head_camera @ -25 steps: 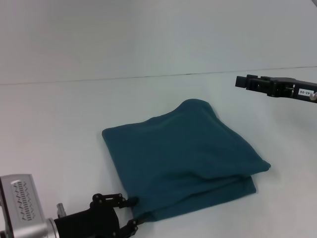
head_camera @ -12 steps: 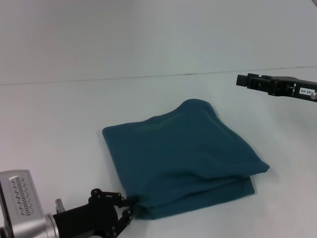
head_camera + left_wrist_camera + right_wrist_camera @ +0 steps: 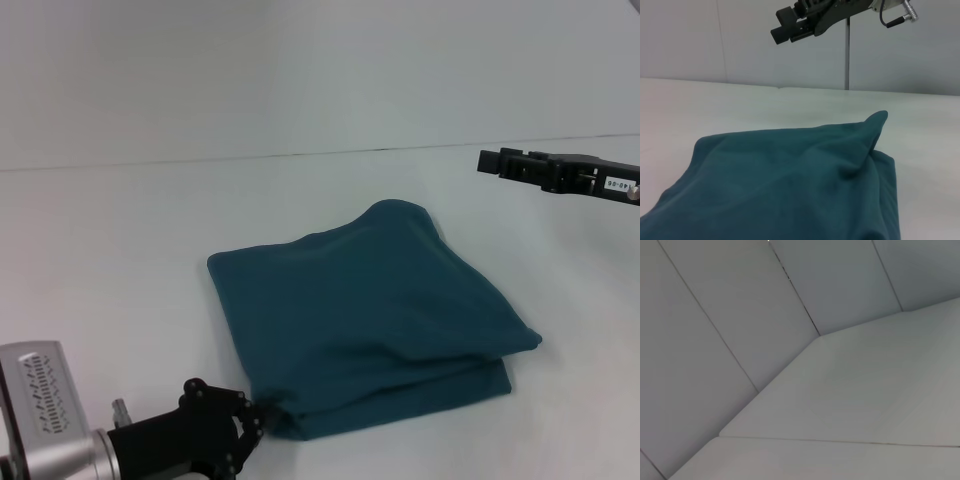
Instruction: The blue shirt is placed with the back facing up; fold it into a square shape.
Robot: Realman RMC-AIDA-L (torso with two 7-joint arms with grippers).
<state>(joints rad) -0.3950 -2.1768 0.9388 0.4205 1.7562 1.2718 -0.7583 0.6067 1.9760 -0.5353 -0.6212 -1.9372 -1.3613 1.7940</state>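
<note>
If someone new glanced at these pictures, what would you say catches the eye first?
The blue shirt dominates: a dark teal bundle folded into a rough, layered square in the middle of the white table. Next comes the left gripper, low at the near left, right at the shirt's near corner. The right gripper is raised at the far right, well clear of the fabric.

Head view: high, looking down. Left wrist: low, close; both show blue shirt (image 3: 365, 315). Right wrist: faces walls.
</note>
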